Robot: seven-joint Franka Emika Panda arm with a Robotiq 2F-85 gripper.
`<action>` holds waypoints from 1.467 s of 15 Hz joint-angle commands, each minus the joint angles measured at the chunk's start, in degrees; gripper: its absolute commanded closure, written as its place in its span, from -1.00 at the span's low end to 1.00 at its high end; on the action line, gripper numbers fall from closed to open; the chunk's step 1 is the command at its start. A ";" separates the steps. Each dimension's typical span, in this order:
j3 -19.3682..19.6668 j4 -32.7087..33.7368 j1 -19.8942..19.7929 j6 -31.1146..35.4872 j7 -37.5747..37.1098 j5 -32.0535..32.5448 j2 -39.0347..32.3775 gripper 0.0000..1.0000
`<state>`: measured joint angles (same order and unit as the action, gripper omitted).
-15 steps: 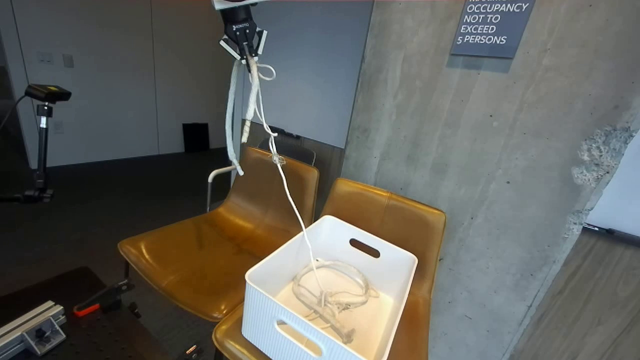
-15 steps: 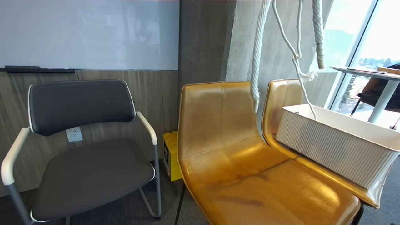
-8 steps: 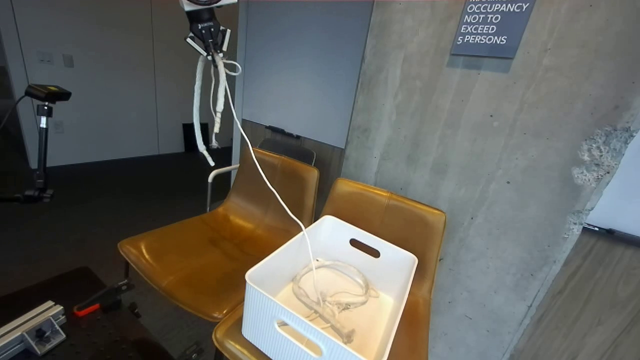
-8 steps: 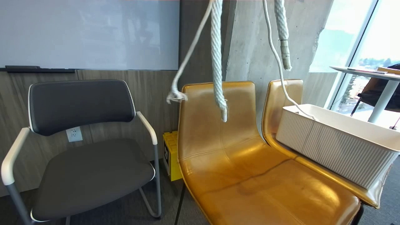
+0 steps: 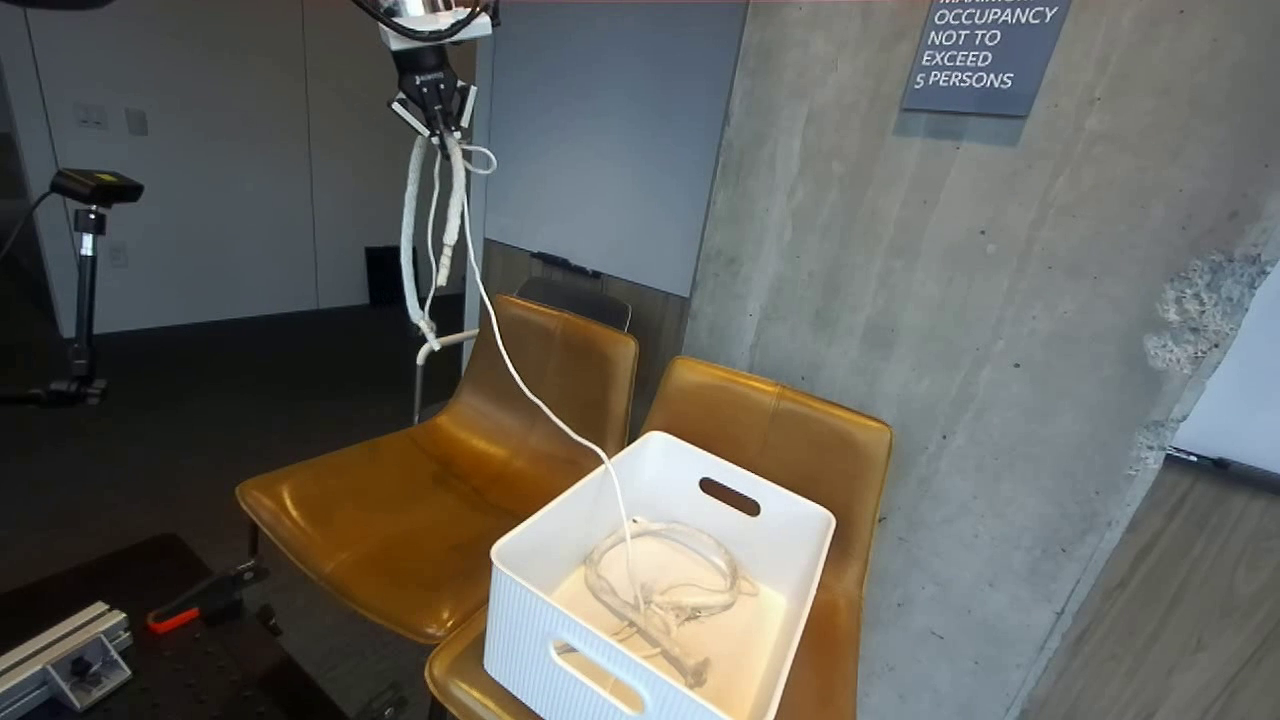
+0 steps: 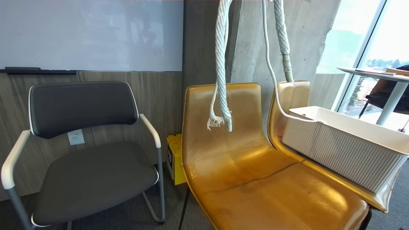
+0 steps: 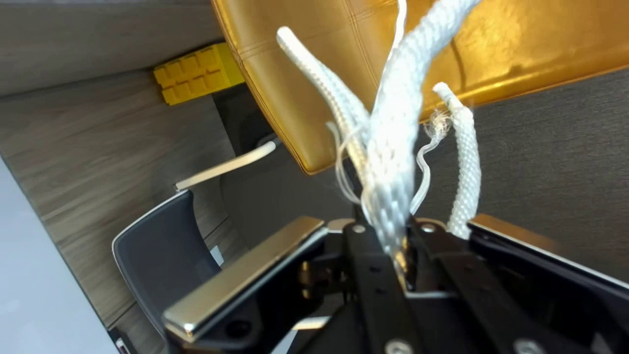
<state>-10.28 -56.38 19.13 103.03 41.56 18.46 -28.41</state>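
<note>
Low at my far left lies a metal rail, with a camera perched higher up. Next comes a tan chair. Up higher than its back, the claw points down, pinched tight on a white rope. The rope hangs in midair, its two thick ends dangling, and a frayed strand dangles just beside one of them. A thin cord droops from the same spot toward the right; whether the claw squeezes it too, I can't tell from here. It crosses the rim of a white bin and runs down to a coil lying inside. A second tan chair, close beside the first, bears the bin on its seat. Farther right rises a concrete wall with a grey sign fixed high on it, its white letters capping the room at five persons.
</note>
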 commanded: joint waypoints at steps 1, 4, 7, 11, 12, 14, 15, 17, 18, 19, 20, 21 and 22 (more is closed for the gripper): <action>0.27 -7.35 -4.54 1.98 0.69 -2.46 3.21 0.95; -0.10 -15.30 -8.16 4.99 0.11 -4.71 5.40 0.95; -0.27 -23.27 -10.52 9.20 0.04 -6.69 7.50 0.95; -0.02 -30.47 -12.08 13.05 0.57 -8.49 9.59 0.95; -0.05 -32.04 -12.32 14.04 0.76 -8.67 10.10 0.95; -0.05 -34.35 -12.42 15.87 1.07 -8.32 10.84 0.71; -0.03 -35.37 -12.39 16.81 1.14 -7.98 11.22 0.28; -0.01 -36.89 -12.33 18.29 1.73 -7.47 11.81 0.20; 0.06 -37.42 -12.40 18.70 2.16 -7.28 12.09 0.09; 0.15 -38.03 -12.43 19.14 2.59 -7.01 12.34 -0.03; 0.26 -38.23 -12.53 19.37 3.17 -6.89 12.52 -0.20; 0.39 -38.55 -12.68 19.40 3.94 -6.73 12.60 -0.33; 0.60 -38.65 -12.81 19.38 4.67 -6.43 12.57 -0.49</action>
<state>-10.04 -92.44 7.16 120.87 43.49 11.34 -18.00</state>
